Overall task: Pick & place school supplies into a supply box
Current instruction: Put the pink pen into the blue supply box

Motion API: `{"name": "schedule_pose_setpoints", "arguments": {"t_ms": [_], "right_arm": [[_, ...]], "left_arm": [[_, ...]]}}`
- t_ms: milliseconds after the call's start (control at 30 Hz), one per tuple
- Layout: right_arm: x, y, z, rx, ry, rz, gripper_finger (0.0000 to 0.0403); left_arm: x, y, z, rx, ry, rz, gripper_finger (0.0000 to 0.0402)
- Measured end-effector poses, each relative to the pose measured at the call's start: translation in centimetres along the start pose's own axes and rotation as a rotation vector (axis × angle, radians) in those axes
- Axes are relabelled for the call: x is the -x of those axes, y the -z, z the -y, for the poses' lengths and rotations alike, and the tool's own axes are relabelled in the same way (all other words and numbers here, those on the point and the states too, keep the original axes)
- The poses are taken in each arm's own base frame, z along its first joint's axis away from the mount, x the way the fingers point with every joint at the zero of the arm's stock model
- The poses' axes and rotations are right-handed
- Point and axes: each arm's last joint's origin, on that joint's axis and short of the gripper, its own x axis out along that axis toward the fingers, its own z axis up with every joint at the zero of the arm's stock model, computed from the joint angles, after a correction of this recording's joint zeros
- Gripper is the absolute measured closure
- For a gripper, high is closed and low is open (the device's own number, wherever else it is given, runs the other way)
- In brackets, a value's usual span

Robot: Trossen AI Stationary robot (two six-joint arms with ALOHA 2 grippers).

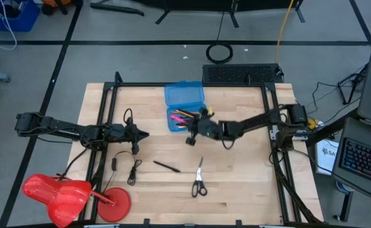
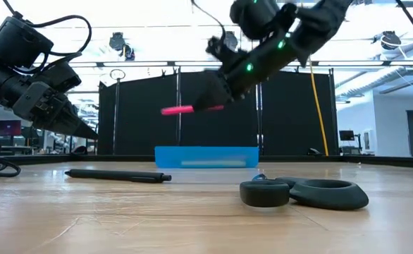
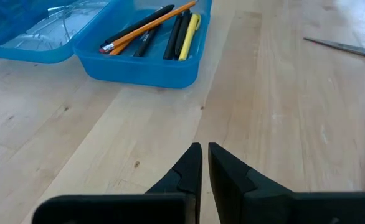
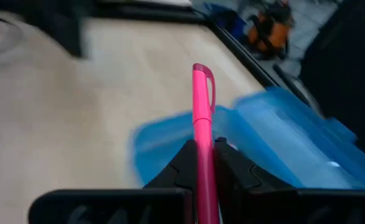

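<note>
The open blue supply box (image 1: 184, 104) lies at the table's far middle; its tray (image 3: 142, 43) holds black, orange and yellow pens and pencils. My right gripper (image 1: 194, 130) hovers over the tray, shut on a pink pen (image 4: 202, 112). A black pen (image 1: 166, 166) and steel scissors with black handles (image 1: 199, 181) lie flat on the wood toward the near edge. My left gripper (image 1: 141, 134) hangs shut above bare table, left of the box, touching nothing. My right gripper pinches the pink pen between its two fingers (image 4: 182, 165), on the shaft (image 4: 203, 146) behind the capped end. The pen lies along the fingers and sticks out past their tips, the clip end (image 2: 171, 110) forward. It is lifted clear and roughly level above the table.
A thin black cable with a plug (image 1: 132, 170) lies near the left arm. Red plastic things (image 1: 65, 193) sit at the table's near left corner. A black frame rail (image 1: 192, 84) runs round the table. Bare wood lies between the box and the scissors.
</note>
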Motion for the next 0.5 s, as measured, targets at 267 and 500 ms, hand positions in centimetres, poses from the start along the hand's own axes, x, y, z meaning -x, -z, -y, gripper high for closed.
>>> {"name": "schedule_pose_setpoints", "arguments": {"t_ms": [267,500], "right_arm": [[-1.8,1.7,4.4,-0.07,0.005,-0.062,0.0383],[-2.2,2.5,5.8,-0.118,0.017,-0.089,0.0378]], "left_arm": [[0.0,0.0,0.0,0.0,-0.001,0.0,0.0371],[0.0,0.0,0.0,0.0,-0.001,0.0,0.0371]]}}
